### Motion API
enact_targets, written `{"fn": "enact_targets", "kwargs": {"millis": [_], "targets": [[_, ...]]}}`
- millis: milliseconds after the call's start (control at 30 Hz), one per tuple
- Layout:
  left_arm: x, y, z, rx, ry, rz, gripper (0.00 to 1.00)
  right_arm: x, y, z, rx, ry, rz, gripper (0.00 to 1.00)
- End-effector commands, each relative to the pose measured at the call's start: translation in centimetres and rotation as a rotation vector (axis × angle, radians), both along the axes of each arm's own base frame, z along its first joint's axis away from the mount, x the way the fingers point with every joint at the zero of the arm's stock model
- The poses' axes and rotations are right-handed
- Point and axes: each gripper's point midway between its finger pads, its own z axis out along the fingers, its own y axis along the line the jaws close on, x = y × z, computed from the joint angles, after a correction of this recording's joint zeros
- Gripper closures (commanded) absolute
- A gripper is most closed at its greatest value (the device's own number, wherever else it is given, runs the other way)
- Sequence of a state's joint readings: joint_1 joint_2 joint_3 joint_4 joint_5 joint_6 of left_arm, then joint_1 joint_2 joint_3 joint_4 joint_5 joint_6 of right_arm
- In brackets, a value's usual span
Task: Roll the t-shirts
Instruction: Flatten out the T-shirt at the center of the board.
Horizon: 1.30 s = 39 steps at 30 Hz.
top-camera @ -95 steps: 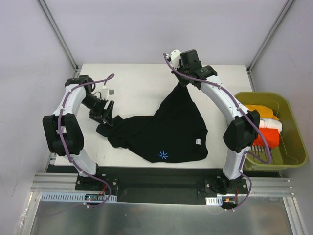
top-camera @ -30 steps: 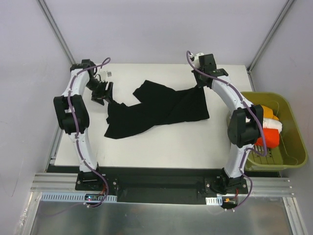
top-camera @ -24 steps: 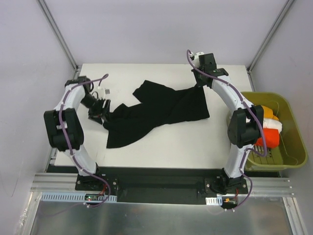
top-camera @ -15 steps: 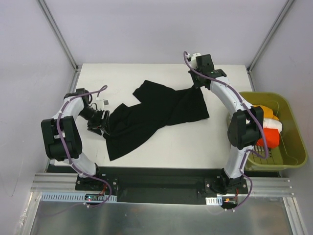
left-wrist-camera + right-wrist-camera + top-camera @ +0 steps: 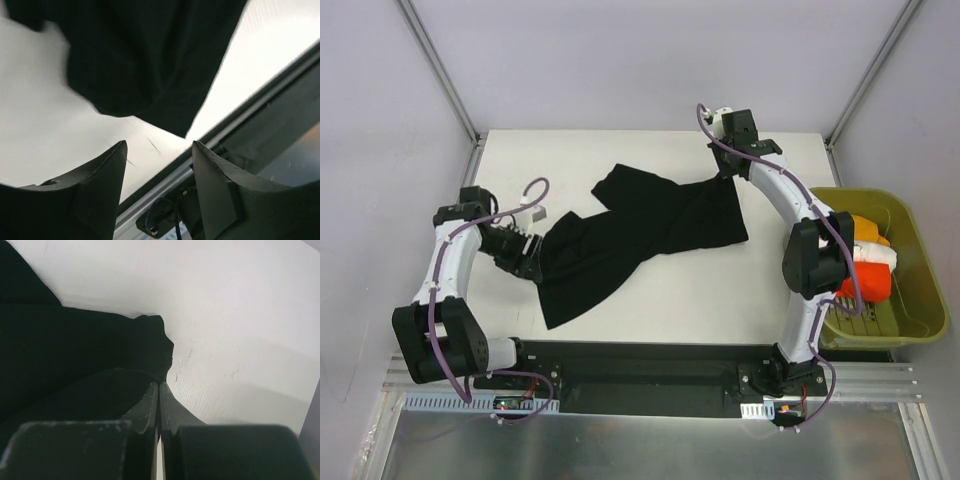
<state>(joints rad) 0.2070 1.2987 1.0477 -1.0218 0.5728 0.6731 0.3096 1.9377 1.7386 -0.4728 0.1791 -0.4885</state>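
Observation:
The black t-shirt (image 5: pixel 640 225) lies crumpled and stretched slantwise across the white table (image 5: pixel 720 300). My right gripper (image 5: pixel 725 175) is shut on its far right corner; in the right wrist view the fingers (image 5: pixel 150 405) meet on the cloth's edge (image 5: pixel 75 350). My left gripper (image 5: pixel 528 262) is at the shirt's left end. In the left wrist view it (image 5: pixel 159 145) is open and empty, with the black cloth (image 5: pixel 150 60) just beyond the tips. Orange (image 5: pixel 850 225), white (image 5: pixel 875 255) and red-orange (image 5: pixel 865 285) tees lie in the tub. The blue chest mark is hidden.
The olive-green tub (image 5: pixel 850 192) stands off the table's right edge. The table's near edge and a metal rail (image 5: pixel 240 135) lie close below my left gripper. Grey walls enclose the table on three sides.
My left arm has moved a little toward the near edge, and its open gripper is still near the shirt's left end. The right gripper has stayed holding the far right corner.

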Motion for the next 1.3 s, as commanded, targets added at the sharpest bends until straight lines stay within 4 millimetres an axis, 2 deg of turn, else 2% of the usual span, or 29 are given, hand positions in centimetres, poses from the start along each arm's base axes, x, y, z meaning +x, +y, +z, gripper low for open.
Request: {"fn": "enact_targets", "kwargs": {"millis": [0, 67, 100, 167, 200, 233, 333, 700, 900, 1067, 1267], "targets": [[-4.9, -3.2, -1.8, -0.049, 0.102, -0.265, 0.48, 1.5, -0.2, 1.8, -0.015, -0.063, -0.006, 0.99], [-6.8, -4.8, -2.8, -0.027, 0.123, -0.394, 0.48, 1.4, -0.2, 1.4, -0.019, -0.054, -0.003, 0.99], [-6.8, -5.2, -3.2, -0.011, 0.102, -0.425, 0.48, 1.5, -0.3, 1.4, -0.020, -0.056, -0.002, 0.99], [-8.1, -5.8, -4.6, 0.044, 0.097, -0.517, 0.48, 1.5, -0.3, 1.3, -0.021, -0.054, 0.002, 0.99], [-7.5, -6.0, -5.2, 0.072, 0.058, -0.537, 0.48, 1.3, -0.2, 1.2, -0.023, -0.049, 0.006, 0.99], [-8.2, -5.8, -6.1, 0.095, 0.065, -0.560, 0.48, 1.2, -0.2, 1.4, -0.023, -0.052, 0.007, 0.99], [-8.3, -5.1, -8.1, 0.195, 0.053, -0.630, 0.50, 1.0, -0.4, 1.3, -0.028, -0.051, 0.010, 0.99], [-8.3, -3.7, -12.1, 0.358, 0.035, -0.739, 0.51, 0.5, -0.8, 1.8, -0.027, -0.058, 0.008, 0.99], [-7.8, -3.2, -12.8, 0.406, -0.003, -0.748, 0.56, 0.6, -0.8, 1.9, -0.030, -0.062, 0.007, 0.99], [-8.0, -2.8, -12.0, 0.420, -0.048, -0.766, 0.53, 0.6, -0.8, 2.1, -0.033, -0.067, 0.009, 1.00], [-8.3, -2.0, -11.0, 0.449, -0.102, -0.813, 0.57, 0.9, -0.8, 2.3, -0.033, -0.076, 0.005, 0.99]]}}
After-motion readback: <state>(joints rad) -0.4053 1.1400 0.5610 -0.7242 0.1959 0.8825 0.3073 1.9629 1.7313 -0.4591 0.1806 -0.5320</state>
